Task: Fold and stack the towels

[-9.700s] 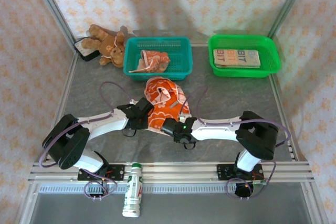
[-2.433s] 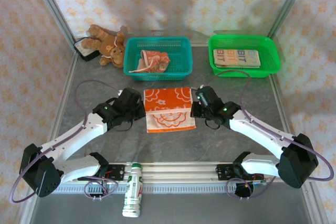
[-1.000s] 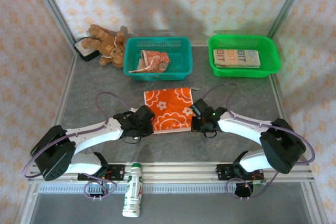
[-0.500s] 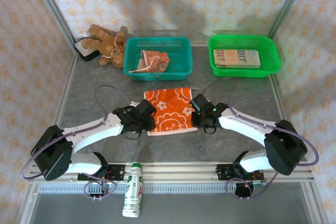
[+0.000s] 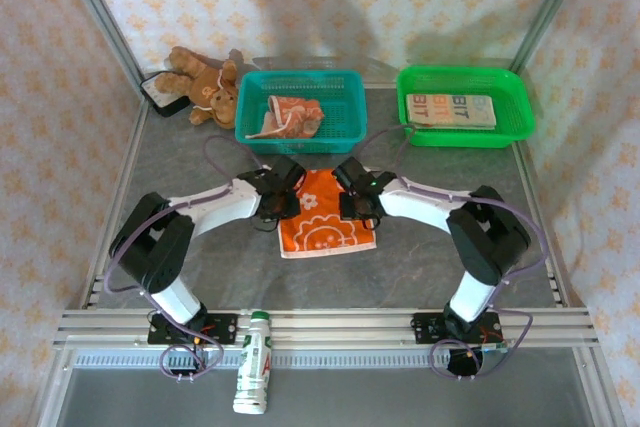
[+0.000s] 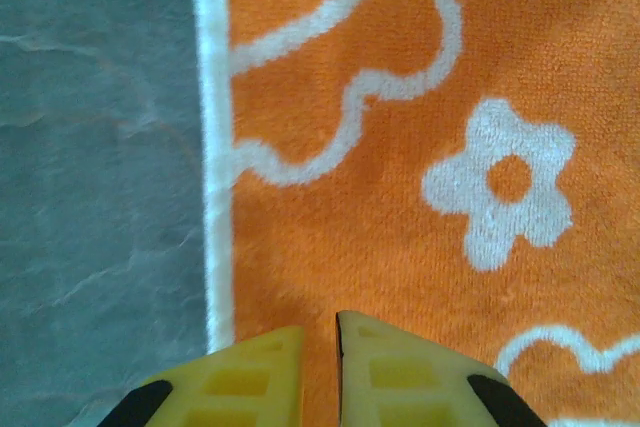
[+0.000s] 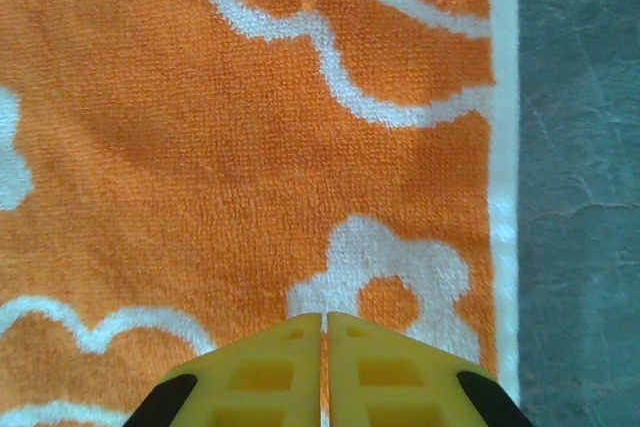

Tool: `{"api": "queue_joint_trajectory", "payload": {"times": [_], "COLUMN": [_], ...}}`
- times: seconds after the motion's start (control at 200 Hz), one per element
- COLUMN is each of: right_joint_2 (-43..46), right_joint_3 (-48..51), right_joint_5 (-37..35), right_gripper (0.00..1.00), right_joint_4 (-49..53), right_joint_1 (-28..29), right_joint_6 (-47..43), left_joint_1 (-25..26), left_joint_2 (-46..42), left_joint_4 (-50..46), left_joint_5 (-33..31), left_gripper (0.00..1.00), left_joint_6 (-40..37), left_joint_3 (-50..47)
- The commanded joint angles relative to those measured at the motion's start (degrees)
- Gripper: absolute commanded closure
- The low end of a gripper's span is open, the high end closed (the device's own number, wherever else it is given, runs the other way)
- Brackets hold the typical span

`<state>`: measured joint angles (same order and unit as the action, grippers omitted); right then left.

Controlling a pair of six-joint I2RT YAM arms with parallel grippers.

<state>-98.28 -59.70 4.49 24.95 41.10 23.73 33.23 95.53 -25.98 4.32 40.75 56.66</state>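
The orange towel (image 5: 328, 222) with white flower prints lies flat on the grey table (image 5: 180, 162) just in front of the teal basket (image 5: 300, 74), on the side toward the arm bases, its far edge close to the basket's front wall but not touching it. The left gripper (image 6: 320, 325) sits over the towel's left side, and the right gripper (image 7: 325, 319) sits over the right side, so both meet the cloth about midway along its sides. In the left wrist view the yellow fingers (image 6: 250, 377) stand almost together, with a thin slit between them and orange cloth showing in it, right beside the towel's white border. In the right wrist view the fingers (image 7: 390, 372) are pressed together with barely a hairline between them, above a white flower. Whether either pair has cloth nipped between its tips I cannot tell. Inside the teal basket lies a crumpled towel (image 5: 288, 117). To the right of the teal basket stands a green basket (image 5: 465, 70) with a folded cream towel (image 5: 450, 110) in it. A brown teddy bear (image 5: 205, 82) lies just left of the teal basket, and a bottle (image 5: 255, 372) lies well in front of it
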Motion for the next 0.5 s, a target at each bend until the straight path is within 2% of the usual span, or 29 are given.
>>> {"api": "queue_joint_trajectory", "payload": {"times": [0.0, 0.12, 0.26, 0.495], "right_joint_2": [-0.82, 0.51, 5.91, 14.86], "right_joint_3": [0.88, 5.01, 11.60, 19.65], "right_joint_5": [-0.02, 0.64, 0.31, -1.81], "right_gripper": [0.91, 0.91, 0.91, 0.91], "right_joint_4": [-1.90, -3.20, -4.29, -2.99], "right_joint_1": [-0.05, 0.64, 2.06, 7.94], "right_joint_6": [0.10, 2.41, 6.44, 13.47], "left_joint_1": [-0.14, 0.62, 3.62, 7.34], "left_joint_2": [2.03, 2.28, -0.33, -6.78], "left_joint_4": [0.59, 0.74, -1.15, -1.09], "left_joint_5": [1.23, 1.86, 0.32, 0.62], "left_gripper": [0.85, 0.86, 0.87, 0.87], "left_joint_6": [-1.90, -0.83, 0.29, 4.41], "left_joint_3": [-0.15, -3.11, -6.05, -12.03]}}
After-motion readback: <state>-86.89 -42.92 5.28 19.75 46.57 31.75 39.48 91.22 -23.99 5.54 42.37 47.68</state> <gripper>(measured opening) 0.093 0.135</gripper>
